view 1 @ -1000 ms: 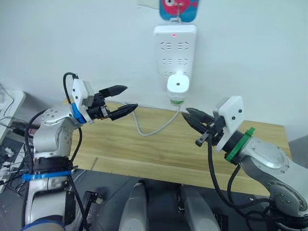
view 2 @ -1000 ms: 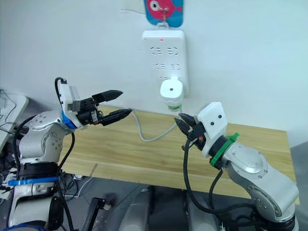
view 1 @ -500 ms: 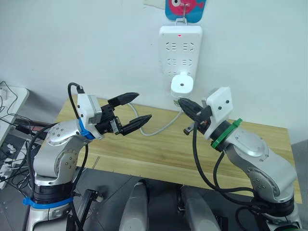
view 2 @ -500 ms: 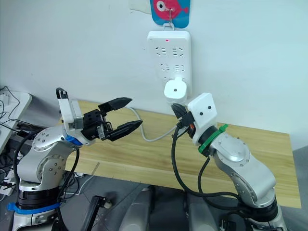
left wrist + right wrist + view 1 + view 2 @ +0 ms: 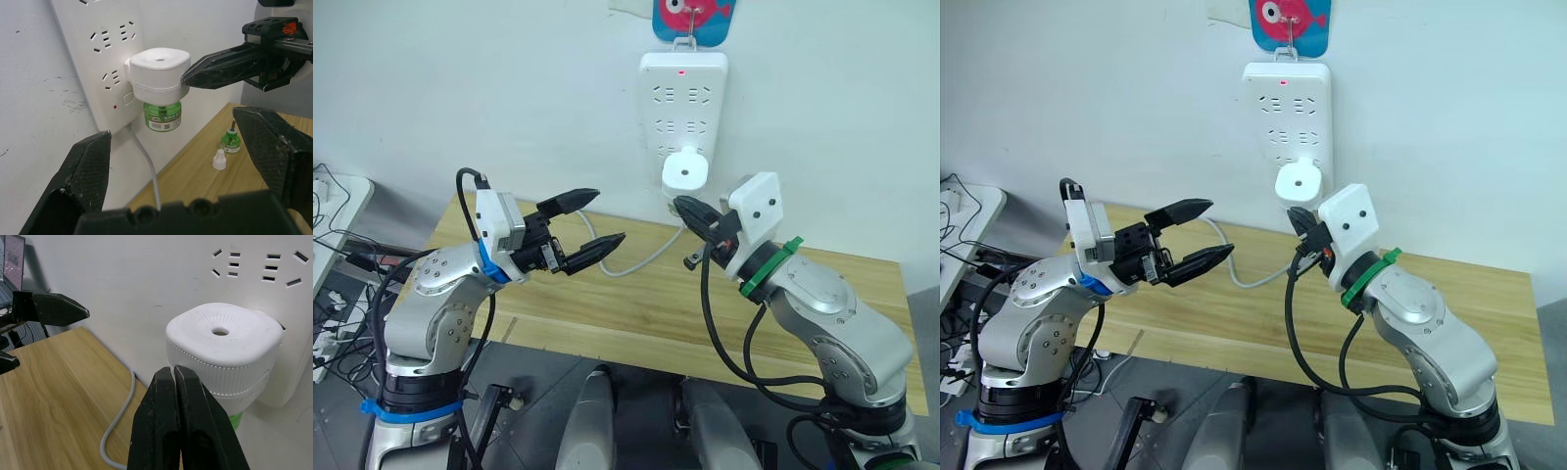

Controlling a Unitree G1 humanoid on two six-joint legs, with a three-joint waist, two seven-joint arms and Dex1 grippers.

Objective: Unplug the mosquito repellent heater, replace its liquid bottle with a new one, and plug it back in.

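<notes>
Mosquito repellent heater (image 5: 157,73) plugged into a lower socket of the wall-hung power strip (image 5: 683,110), green liquid bottle (image 5: 162,115) hanging below it, long axis vertical. Right gripper (image 5: 175,382) pinched closed, holding nothing, tips touching or almost touching the heater's side, just beside and slightly below it. Left gripper (image 5: 597,217) spread wide, empty, well apart from the heater on its left side. Right arm clearly the nearer; judged step: heater already plugged back in, closed right fingertips pressing or nudging it home. Second green bottle with bare wick (image 5: 230,139) and a loose white pointed cap (image 5: 219,159) standing on the wooden table (image 5: 636,304) near the wall. White cable (image 5: 636,262) trailing from strip onto tabletop. White wall behind.
</notes>
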